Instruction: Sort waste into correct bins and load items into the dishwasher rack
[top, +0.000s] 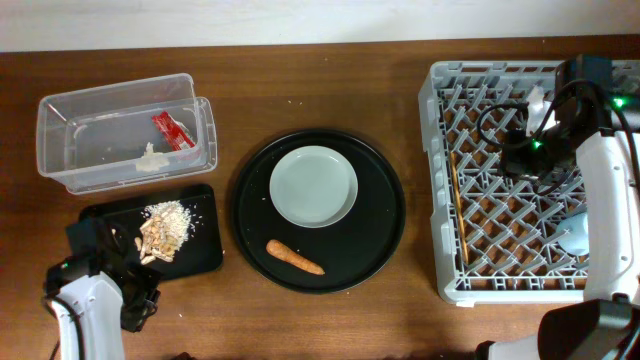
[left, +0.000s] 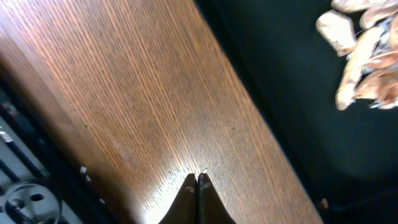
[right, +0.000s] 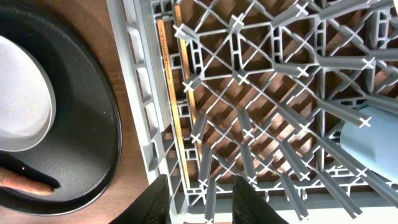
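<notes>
Left hand (left: 197, 182), pinched together and empty, over the desk's (left: 143, 93) front-left corner; right hand (right: 199, 199), narrowly parted and empty, above the rack (right: 140, 118).

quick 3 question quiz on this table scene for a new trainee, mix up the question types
1. True or false: the small orange carrot lies on the pale grey-green round plate.
2. Fill in: the two thin wooden chopsticks lie in the ____.
3. Which holds the small red snack wrapper? A. clear rectangular plastic tub B. large grey plastic lattice rack C. plate

Key: 1 false, it lies on the large round black tray, beside the plate. 2 large grey plastic lattice rack. 3 A.
</notes>
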